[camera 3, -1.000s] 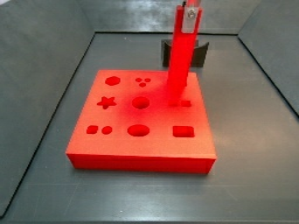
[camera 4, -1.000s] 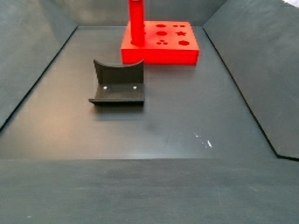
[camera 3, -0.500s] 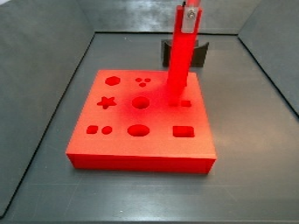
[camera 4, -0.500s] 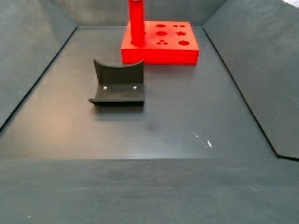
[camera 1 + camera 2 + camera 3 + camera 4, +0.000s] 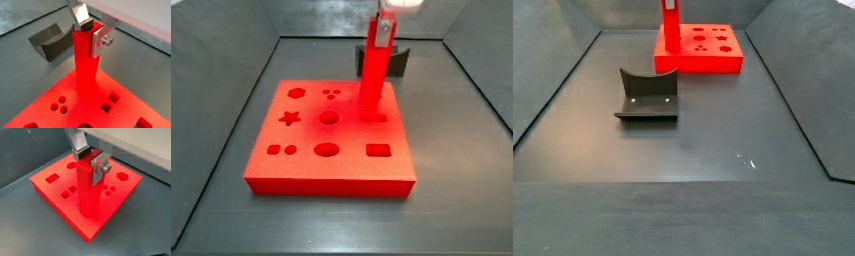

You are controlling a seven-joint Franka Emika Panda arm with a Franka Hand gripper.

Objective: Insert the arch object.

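The arch object is a tall red post (image 5: 374,70) standing upright in the red block (image 5: 331,176), in a hole on its right side. My gripper (image 5: 393,8) is at the post's top end, shut on it. In both wrist views the silver fingers flank the post's top (image 5: 87,65) (image 5: 87,188), with my gripper (image 5: 91,32) (image 5: 90,162) astride it and a dark pad against one corner. The post (image 5: 669,40) and block (image 5: 714,62) stand at the far end in a side view. The post's foot in the hole is hidden.
The block's top has star, hexagon, round and square holes (image 5: 327,150). The dark fixture (image 5: 647,95) stands on the floor apart from the block, and also shows behind the post (image 5: 50,42) (image 5: 401,60). Grey walls ring the floor.
The post's top sits a little lower than before, and more of the gripper now shows above it. The block has barely shifted.
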